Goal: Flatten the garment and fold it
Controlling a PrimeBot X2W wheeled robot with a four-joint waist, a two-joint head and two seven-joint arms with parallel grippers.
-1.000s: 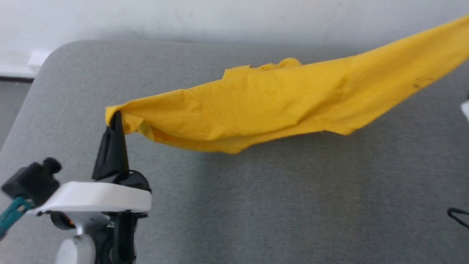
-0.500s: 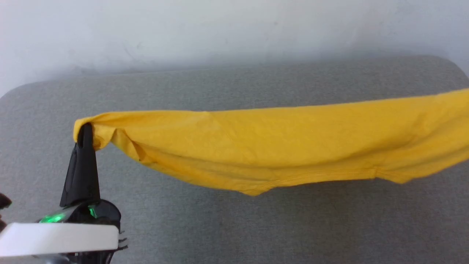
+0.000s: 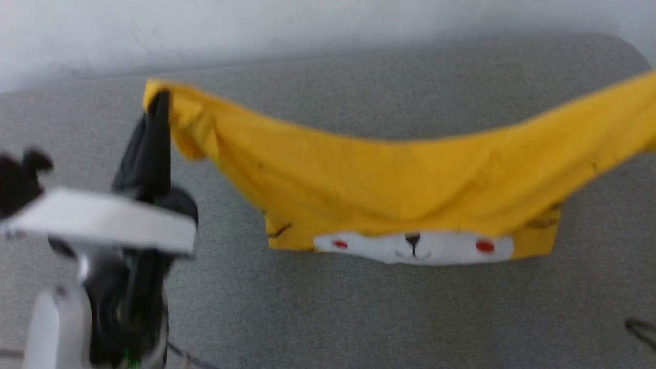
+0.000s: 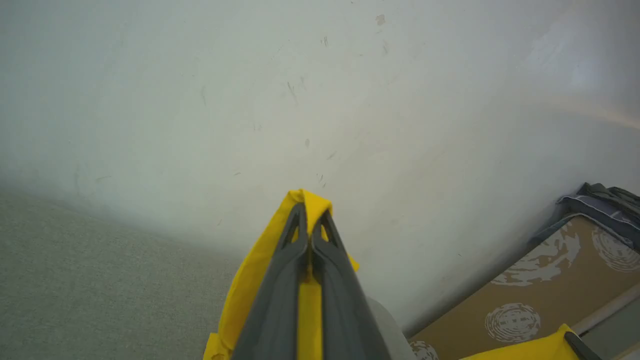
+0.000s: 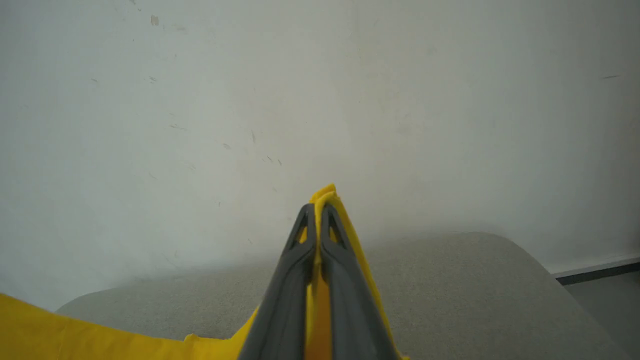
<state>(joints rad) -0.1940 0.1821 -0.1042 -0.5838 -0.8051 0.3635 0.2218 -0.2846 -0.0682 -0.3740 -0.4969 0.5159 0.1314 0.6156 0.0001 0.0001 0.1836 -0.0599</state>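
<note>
My left gripper (image 3: 160, 102): clamped on one end of the shirt (image 3: 410, 184).
My right gripper (image 5: 318, 212): pinching the other end.
Doing it well: I'd lower both ends level, cloth taut.

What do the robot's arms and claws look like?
The left claw has two long dark grey fingers tapering to the tip, each with a triangular cut-out near it. Behind it come a flat white plate, a black body and a pale grey forearm. The right claw has the same fingers.
</note>
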